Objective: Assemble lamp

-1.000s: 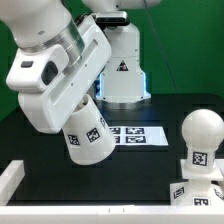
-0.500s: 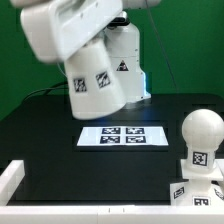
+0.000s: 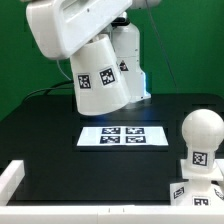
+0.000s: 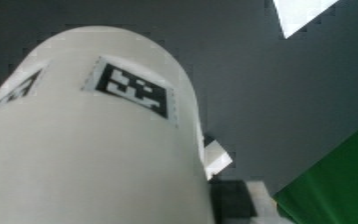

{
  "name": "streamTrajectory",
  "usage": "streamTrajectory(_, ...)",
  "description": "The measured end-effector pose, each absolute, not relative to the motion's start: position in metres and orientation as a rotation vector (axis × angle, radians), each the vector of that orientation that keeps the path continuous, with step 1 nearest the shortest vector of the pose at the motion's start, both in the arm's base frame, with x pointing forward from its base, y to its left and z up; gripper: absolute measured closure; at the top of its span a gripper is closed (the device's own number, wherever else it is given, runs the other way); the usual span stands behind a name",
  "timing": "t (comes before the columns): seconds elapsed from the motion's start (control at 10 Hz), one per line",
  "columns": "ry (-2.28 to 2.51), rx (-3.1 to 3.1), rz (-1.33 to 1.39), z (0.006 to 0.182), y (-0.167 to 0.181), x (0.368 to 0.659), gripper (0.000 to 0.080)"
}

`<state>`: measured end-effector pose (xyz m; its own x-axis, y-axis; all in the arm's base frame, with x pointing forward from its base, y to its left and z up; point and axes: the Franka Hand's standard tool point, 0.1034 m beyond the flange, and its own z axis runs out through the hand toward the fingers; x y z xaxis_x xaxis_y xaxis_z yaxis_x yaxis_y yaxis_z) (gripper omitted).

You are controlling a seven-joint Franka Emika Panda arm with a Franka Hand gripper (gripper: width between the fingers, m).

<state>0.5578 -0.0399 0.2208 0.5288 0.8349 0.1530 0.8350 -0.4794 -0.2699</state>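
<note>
The large white tapered shade (image 3: 101, 82) hangs tilted in the air above the black table, tags facing the camera, held by my gripper (image 3: 88, 52), whose fingers are hidden behind the hand and the shade's upper end. In the wrist view the shade (image 4: 105, 140) fills most of the picture, with one dark finger (image 4: 247, 196) against its side. The round-headed bulb (image 3: 203, 136) stands upright on the angular base (image 3: 193, 192) at the exterior view's lower right, well apart from the shade.
The marker board (image 3: 124, 136) lies flat on the table below the shade. The white robot pedestal (image 3: 130, 62) stands behind. A white rail (image 3: 10, 180) runs along the front left edge. A green backdrop closes the rear.
The shade has risen from just above the table to well above the marker board and moved toward the exterior view's right. The bulb and base have not moved.
</note>
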Motion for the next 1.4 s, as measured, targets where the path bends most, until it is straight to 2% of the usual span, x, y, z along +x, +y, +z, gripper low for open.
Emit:
streamTrajectory(0.3,-1.53,-2.464,-0.145,0.238,0.02,0.589,0.0757)
streamTrajectory(0.6,-1.511,-2.472,-0.141,0.234,0.02,0.589,0.0757)
streamTrajectory(0.8,-1.621,-2.513,-0.248,0.239,0.033,0.599,0.0757)
streamTrajectory(1.1,-1.859,-2.471,-0.29,0.227,0.079,0.603,0.0757)
streamTrajectory(1.4,-1.845,-2.465,-0.253,0.203,0.077,0.596,0.0757)
